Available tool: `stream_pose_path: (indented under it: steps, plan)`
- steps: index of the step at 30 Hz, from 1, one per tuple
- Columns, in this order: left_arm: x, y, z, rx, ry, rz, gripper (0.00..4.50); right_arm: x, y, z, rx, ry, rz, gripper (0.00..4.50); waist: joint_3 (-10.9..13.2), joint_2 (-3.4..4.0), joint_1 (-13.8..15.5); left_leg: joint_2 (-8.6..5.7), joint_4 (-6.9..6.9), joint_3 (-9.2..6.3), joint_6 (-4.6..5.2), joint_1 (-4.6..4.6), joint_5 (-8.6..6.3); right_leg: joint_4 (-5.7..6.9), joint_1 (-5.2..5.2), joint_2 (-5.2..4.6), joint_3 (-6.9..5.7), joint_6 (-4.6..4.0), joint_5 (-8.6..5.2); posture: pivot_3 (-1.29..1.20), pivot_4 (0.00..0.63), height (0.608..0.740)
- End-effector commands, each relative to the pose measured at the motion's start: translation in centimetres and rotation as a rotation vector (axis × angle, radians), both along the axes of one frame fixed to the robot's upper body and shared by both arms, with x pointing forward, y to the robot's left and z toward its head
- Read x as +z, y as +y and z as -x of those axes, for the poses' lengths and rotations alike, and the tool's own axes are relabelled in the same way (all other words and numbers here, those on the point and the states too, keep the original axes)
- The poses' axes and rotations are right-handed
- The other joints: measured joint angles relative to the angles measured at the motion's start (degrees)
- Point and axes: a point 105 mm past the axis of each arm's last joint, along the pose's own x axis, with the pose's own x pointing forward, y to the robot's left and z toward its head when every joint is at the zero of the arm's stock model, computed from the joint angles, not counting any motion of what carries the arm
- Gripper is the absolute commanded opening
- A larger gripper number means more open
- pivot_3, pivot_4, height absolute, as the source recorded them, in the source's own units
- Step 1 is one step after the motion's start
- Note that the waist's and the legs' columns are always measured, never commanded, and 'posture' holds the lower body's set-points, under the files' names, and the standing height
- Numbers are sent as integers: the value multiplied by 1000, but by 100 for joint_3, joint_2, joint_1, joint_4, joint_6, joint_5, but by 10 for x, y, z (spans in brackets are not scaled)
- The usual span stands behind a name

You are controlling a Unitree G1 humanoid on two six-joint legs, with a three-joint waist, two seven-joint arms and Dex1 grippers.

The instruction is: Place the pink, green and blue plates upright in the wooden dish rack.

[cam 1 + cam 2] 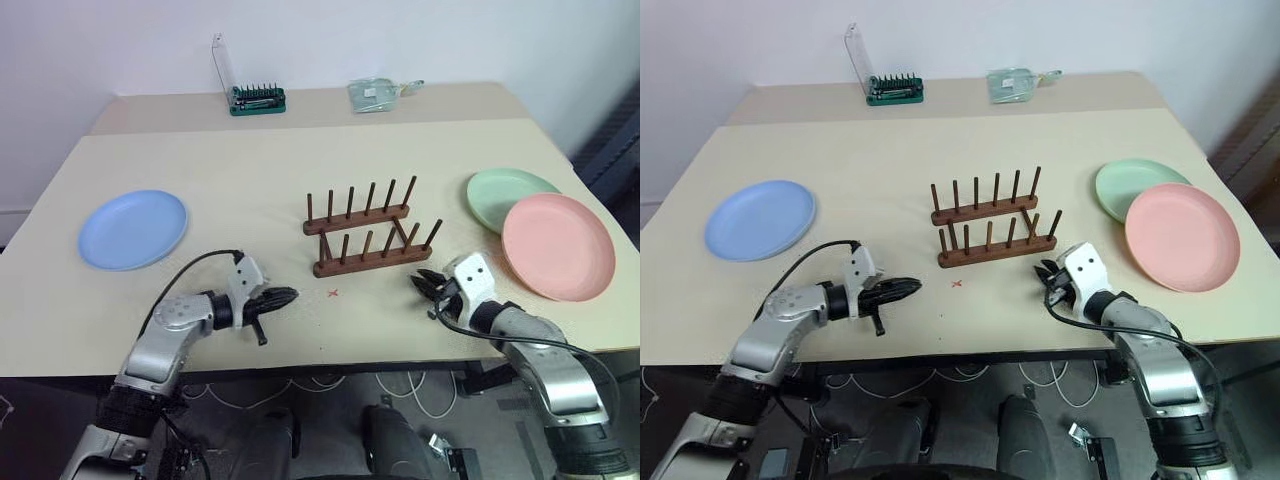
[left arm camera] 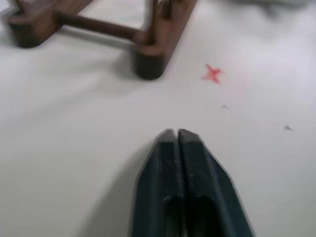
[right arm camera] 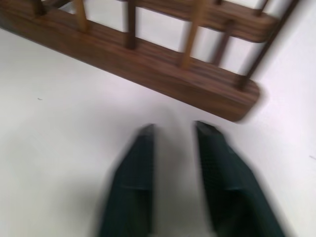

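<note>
The wooden dish rack (image 1: 365,235) stands empty at the table's middle. A blue plate (image 1: 132,229) lies flat at the left. At the right a pink plate (image 1: 557,246) lies flat, overlapping the edge of a green plate (image 1: 505,192). My left gripper (image 1: 292,295) hovers near the front edge, left of the rack, shut on nothing; its fingers (image 2: 197,163) press together. My right gripper (image 1: 428,283) sits just right of the rack's near bar. In the right wrist view, the right gripper (image 3: 173,128) shows blurred fingers a narrow gap apart, with bare table between them.
A small red cross (image 1: 333,293) is marked on the table in front of the rack. A green-based tool holder (image 1: 255,95) with a clear cover and a clear bag (image 1: 375,93) sit at the far edge.
</note>
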Motion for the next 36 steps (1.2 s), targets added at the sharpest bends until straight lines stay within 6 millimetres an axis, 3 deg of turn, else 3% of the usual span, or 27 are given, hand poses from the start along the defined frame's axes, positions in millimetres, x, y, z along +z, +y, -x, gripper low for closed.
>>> stream_pose_path:
  steps: [1,4,9,13,19,25,32,35,36]
  plan:
    - [-3,-21,8,-18,36,25,0,4,3,-8,-10,-30,41,41,-1,-1,-6,0,-1,-1,0,0,0,0,0,0,0,0,0,0,150,740]
    - [-3,-32,-2,41,23,47,0,1,2,-15,-29,-24,59,41,-1,0,-11,0,-1,-2,0,1,0,2,0,1,-1,1,-1,0,150,740]
    - [-5,-33,-14,121,-5,60,0,0,0,-27,-62,-40,96,41,-3,-2,-25,-1,-2,-1,0,12,0,0,9,1,-1,1,-1,0,150,740]
    - [-14,-22,-47,305,-79,-25,0,0,2,-46,-99,-67,117,41,-3,-4,-24,-1,-4,1,0,42,0,0,36,1,-1,1,-1,0,150,740]
    - [-12,-18,-64,383,-127,-22,0,7,11,-61,-102,-106,109,41,-12,1,-39,2,-13,0,0,64,0,2,53,3,-1,5,-5,0,150,740]
    - [-14,-5,-75,474,-170,-56,0,9,16,-61,-95,-129,104,41,-20,10,-41,1,-13,-1,-1,64,0,3,53,4,-1,5,-5,0,150,740]
    - [-16,-3,-72,463,-168,-60,0,14,14,-57,-96,-165,122,41,-26,18,-54,2,-15,-1,-1,65,0,3,52,5,-1,6,-5,0,150,740]
    - [-14,-1,-52,344,-142,-30,0,39,3,-37,-34,-218,115,41,-26,19,-66,2,-19,0,-1,60,0,2,45,5,-1,8,-6,0,150,740]
    - [-12,2,-44,302,-137,-17,0,49,-2,-28,-22,-235,97,275,-26,20,-76,2,-21,1,-1,59,0,2,42,4,1,9,-7,0,150,740]
